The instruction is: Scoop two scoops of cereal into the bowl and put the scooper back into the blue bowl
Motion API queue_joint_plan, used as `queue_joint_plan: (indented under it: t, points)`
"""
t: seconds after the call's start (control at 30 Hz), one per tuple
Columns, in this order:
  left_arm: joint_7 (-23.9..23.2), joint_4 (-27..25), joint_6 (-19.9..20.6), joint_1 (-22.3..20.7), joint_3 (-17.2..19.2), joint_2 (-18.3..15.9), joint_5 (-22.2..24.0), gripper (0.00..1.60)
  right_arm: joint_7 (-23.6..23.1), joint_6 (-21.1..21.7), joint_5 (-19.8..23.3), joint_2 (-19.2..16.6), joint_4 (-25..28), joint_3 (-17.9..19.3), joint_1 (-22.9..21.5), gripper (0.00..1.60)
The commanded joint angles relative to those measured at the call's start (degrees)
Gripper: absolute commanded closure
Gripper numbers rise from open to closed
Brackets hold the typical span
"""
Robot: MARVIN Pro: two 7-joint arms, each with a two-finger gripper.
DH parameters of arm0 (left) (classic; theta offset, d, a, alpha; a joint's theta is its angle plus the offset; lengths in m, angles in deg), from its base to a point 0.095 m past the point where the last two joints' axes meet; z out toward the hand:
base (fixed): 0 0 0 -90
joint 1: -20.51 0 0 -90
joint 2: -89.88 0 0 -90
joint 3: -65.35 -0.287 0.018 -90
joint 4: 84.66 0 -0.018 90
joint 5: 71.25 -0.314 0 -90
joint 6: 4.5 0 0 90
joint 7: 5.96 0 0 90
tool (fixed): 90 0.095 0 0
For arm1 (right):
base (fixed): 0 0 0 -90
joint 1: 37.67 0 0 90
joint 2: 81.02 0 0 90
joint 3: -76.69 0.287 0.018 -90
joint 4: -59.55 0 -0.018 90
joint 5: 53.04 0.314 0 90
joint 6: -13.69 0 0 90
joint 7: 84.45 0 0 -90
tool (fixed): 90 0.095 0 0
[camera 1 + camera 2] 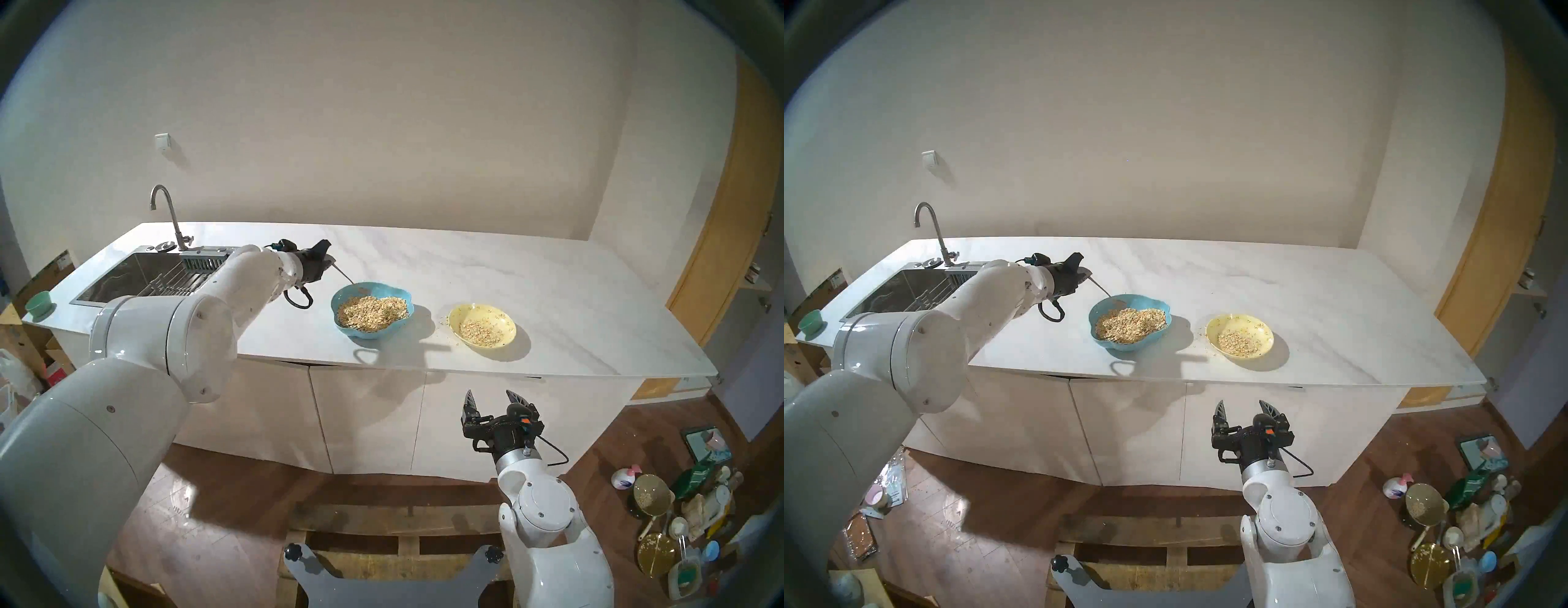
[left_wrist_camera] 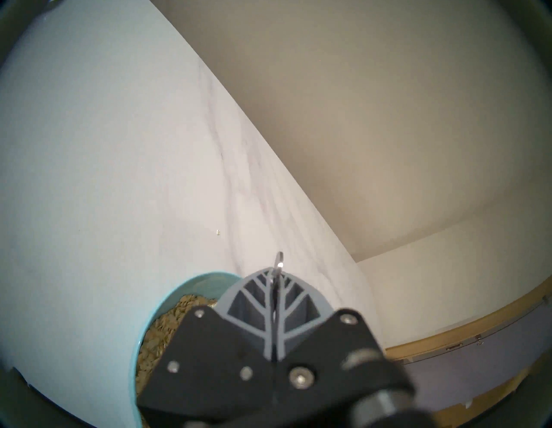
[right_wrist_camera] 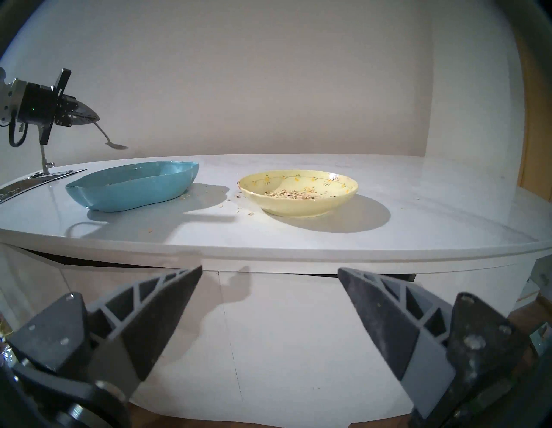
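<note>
L gripper (image 3: 95, 117) pinches scooper (image 3: 104, 136); handle end hidden betw fingers.

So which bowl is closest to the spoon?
The blue bowl with the wavy rim; the spoon in the left claw hangs over it. The yellow bowl sits farther right.

you get dim, warm indoor light with a faint colour cast. hard shadows fall toward you and to the right of the turquoise lobed bowl (image 1: 401, 297) and the pale yellow shallow bowl (image 1: 507, 335) on the glossy white marble counter (image 1: 488, 271), so the light sits high behind. fisheye bending curves the counter edge, dark rims frame every view, and the left wrist's black gripper mount (image 2: 239, 358) is blurred.
</note>
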Motion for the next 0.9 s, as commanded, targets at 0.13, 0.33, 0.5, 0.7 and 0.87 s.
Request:
queue_joint_plan:
  t: [0.13, 0.33, 0.5, 0.7, 0.87]
  points:
    - [-2.3, -2.1, -2.6, -0.3, -0.5, 0.8, -0.6, 1.60, 0.0, -0.3, 0.0, 0.1, 1.5, 0.0, -0.3, 0.00]
    - [-1.6, -2.4, -4.3, -0.4, -1.0, -0.4, -1.4, 1.60, 0.0, -0.3, 0.0, 0.1, 1.4, 0.0, -0.3, 0.00]
    - [-1.8, -2.5, -4.7, -0.7, -1.5, -1.6, -1.9, 1.60, 0.0, -0.3, 0.0, 0.1, 1.4, 0.0, -0.4, 0.00]
    - [-2.0, -2.3, -5.1, -0.6, -2.4, -2.6, -2.9, 0.00, 0.0, -0.3, 0.0, 0.1, 1.4, 0.0, -0.4, 0.00]
    - [-2.5, -2.3, -5.3, -0.6, -3.0, -3.2, -3.4, 0.00, 0.0, -0.3, 0.0, 0.1, 1.3, 0.0, -0.4, 0.00]
